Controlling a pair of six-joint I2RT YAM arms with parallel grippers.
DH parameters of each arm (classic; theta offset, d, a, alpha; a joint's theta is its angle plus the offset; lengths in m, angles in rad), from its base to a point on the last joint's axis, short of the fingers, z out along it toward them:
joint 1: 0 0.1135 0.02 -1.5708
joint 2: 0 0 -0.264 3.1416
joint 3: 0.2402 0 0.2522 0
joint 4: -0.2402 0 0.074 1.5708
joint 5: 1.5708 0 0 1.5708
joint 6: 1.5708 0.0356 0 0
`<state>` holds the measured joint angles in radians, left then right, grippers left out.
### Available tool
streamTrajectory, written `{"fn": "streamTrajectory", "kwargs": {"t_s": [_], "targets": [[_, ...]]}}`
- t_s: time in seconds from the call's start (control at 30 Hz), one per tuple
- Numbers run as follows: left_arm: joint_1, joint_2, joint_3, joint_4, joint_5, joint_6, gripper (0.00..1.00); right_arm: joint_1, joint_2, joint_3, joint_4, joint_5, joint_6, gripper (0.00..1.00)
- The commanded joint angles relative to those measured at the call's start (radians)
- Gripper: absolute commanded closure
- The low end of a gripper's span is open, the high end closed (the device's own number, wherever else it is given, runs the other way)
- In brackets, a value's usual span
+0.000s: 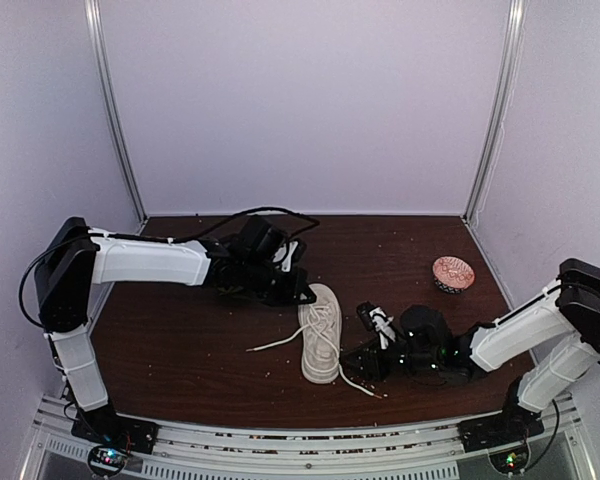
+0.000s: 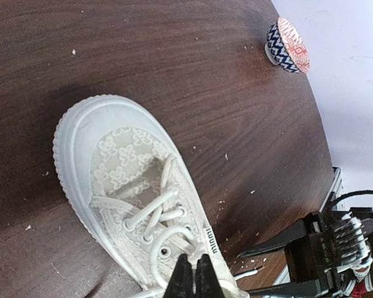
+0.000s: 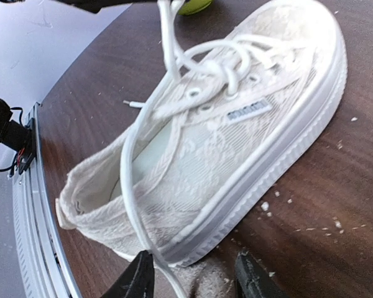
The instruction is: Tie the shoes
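**Left gripper pinches a lace, right one stands open at the heel**

The sneaker (image 1: 320, 338) stands on its sole in the middle of the table (image 1: 180, 330), with the toe away from the arm bases and the heel toward them. The left gripper (image 2: 193, 274) hangs over the laced part, its fingers pressed together on a lace (image 3: 167, 56) that rises tight from the eyelets. The right gripper (image 3: 193, 279) is low on the table just beside the heel. Its fingers are apart, and another part of the lace runs down between them without being held. A loose lace end (image 1: 268, 345) lies on the wood to the left of the sneaker.

A small patterned bowl (image 1: 453, 273) sits well apart, near the far right corner, and nothing stands between it and the sneaker. Pale crumbs (image 3: 265, 206) are scattered on the wood around the sole. A metal rail (image 1: 310, 440) runs along the near edge.
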<state>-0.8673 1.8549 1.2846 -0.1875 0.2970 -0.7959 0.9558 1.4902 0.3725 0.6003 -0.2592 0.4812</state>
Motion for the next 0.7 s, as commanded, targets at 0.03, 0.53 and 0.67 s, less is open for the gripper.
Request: {"fn": "streamTrajectory", "kwargs": {"t_s": [0.03,0.53,0.67], "targets": [[0.001,-0.04,-0.011,0.019,-0.009,0.001,1.0,0.021,0.068,-0.016,0.125,-0.07,0.066,0.59],[0.002,-0.047,-0.012,0.005,-0.001,0.006,1.0,0.03,0.076,0.04,0.106,-0.095,0.01,0.71],[0.002,-0.051,-0.016,0.002,0.001,0.007,1.0,0.03,0.07,0.054,0.09,-0.089,-0.001,0.69]]}}
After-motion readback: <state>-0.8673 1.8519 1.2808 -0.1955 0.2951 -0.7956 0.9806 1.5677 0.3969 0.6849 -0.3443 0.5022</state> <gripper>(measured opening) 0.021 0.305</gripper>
